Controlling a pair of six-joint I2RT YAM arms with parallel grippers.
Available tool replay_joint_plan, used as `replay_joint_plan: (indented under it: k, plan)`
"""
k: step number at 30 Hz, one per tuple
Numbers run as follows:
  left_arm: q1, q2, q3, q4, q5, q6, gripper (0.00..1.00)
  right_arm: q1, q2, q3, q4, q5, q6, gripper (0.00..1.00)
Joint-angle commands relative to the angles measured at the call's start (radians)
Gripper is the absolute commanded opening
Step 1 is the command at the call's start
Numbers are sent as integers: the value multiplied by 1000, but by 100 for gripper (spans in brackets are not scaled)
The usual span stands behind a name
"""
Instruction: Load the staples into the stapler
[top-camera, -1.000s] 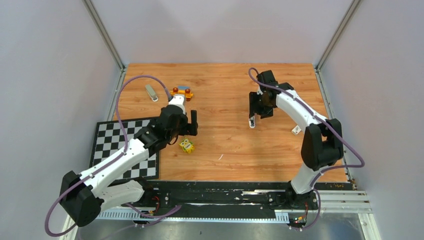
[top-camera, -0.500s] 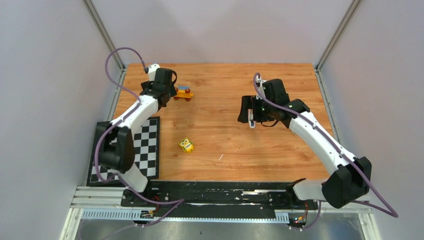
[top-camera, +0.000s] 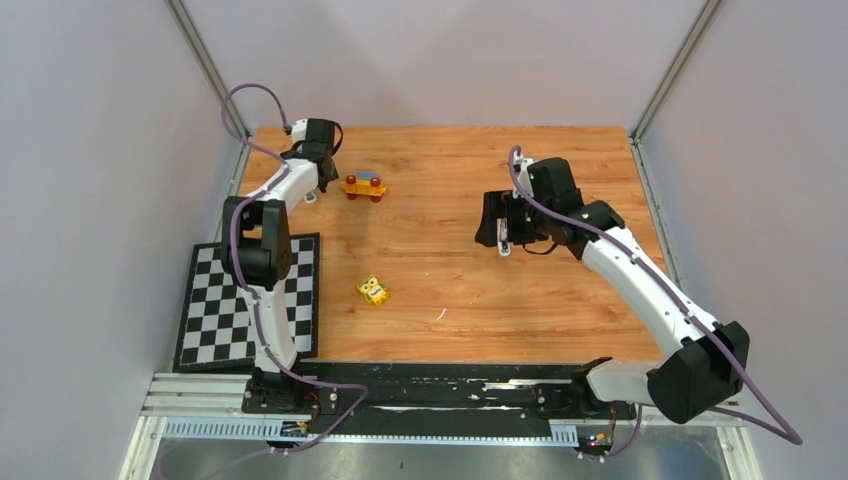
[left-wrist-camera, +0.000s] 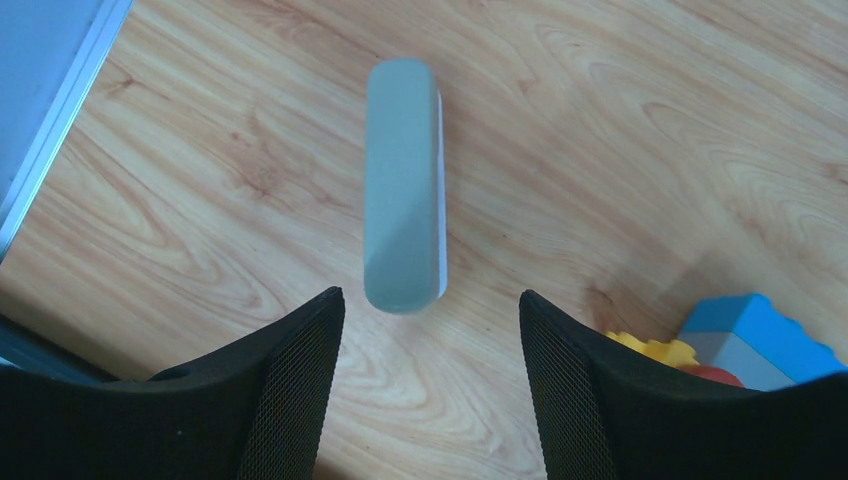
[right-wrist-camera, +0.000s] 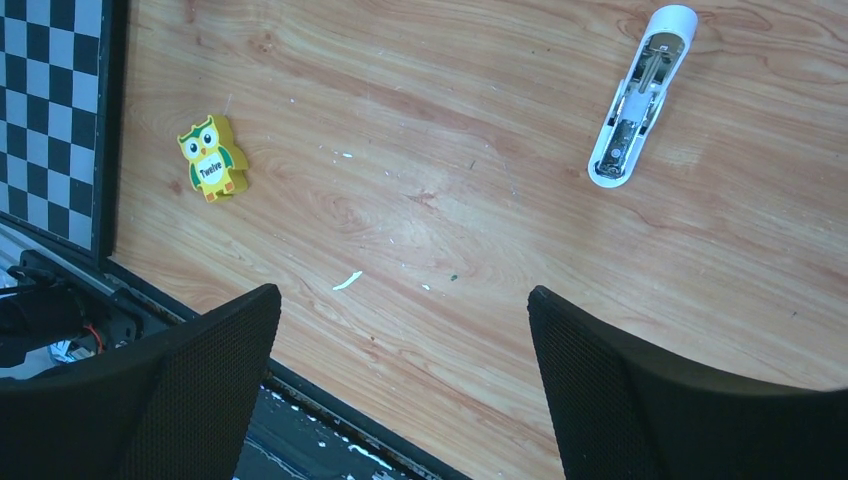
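At the far left corner of the table (top-camera: 450, 160): slip and wrong-item hazards.
The left gripper (left-wrist-camera: 430, 325) is held over the near end of a smooth grey bar (left-wrist-camera: 400, 180), fingers spread and clear of it. If only that end is pinched, the bar may pivot or slip, and the toy car (left-wrist-camera: 745, 335) just beside it may be struck. The right gripper (right-wrist-camera: 403, 310) is spread wide and empty, well apart from the stapler (right-wrist-camera: 632, 105), which lies with its metal channel exposed. The staples cannot be identified in any view, and a pale sliver (right-wrist-camera: 348, 281) is too small to be judged.
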Motion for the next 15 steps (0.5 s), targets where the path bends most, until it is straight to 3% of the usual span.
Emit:
replay_joint_plan:
  k: [1, 11, 15]
  plan:
    - [36, 35, 14, 25, 47, -19, 67, 9, 20, 25, -16, 4, -34, 96]
    - [81, 96, 45, 35, 112, -33, 63, 9, 43, 62, -32, 8, -46, 96]
    - [91, 103, 52, 34, 137, -33, 57, 9, 39, 60, -29, 7, -48, 96]
